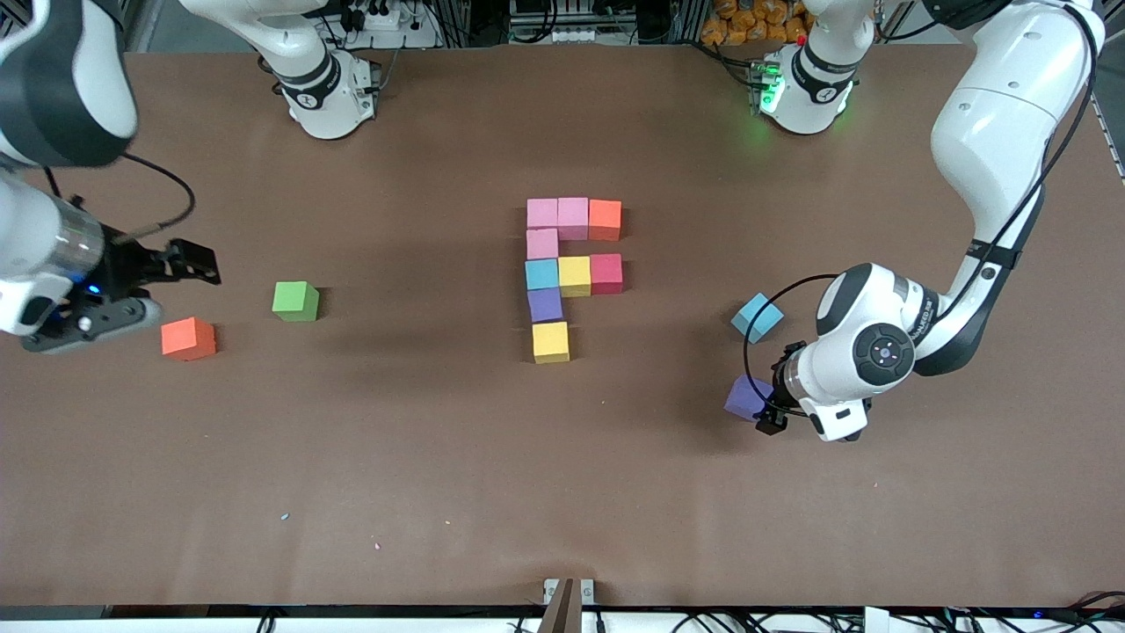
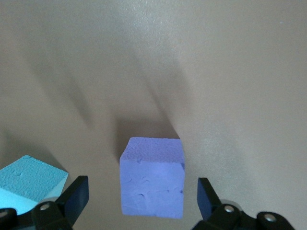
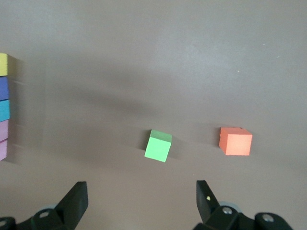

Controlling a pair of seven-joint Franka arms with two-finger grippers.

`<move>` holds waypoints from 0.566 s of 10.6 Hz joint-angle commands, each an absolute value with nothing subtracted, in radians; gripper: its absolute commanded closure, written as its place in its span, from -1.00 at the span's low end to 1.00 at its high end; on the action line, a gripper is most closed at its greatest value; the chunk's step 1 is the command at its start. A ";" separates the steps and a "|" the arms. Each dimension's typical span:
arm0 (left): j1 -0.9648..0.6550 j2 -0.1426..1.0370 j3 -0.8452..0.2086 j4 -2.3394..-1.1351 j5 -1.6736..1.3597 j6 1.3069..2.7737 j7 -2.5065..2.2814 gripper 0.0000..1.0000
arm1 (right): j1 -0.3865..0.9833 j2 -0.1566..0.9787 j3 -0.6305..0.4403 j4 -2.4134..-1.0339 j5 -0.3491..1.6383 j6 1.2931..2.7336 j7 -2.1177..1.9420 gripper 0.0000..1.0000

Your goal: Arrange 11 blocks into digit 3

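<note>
Your left gripper (image 2: 143, 201) hangs with jaws released around the loose purple cube (image 1: 747, 396), not touching it. That cube lies toward the left arm's end from the unfinished digit 3 (image 1: 571, 272), near a loose light blue cube (image 1: 757, 317). Your right gripper (image 3: 141, 203) moves, jaws released, over the table beside the stray orange cube (image 1: 188, 338) and green cube (image 1: 294, 301).

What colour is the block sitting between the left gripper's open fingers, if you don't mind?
Purple; the block shows best in the left wrist view.
</note>
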State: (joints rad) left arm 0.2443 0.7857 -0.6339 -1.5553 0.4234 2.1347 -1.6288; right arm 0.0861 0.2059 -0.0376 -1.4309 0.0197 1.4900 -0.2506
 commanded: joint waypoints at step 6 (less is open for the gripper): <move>0.140 0.848 -0.545 -1.480 0.403 2.120 -1.585 -1.00 | -0.026 0.037 -0.017 -1.419 0.110 1.436 -0.307 -1.00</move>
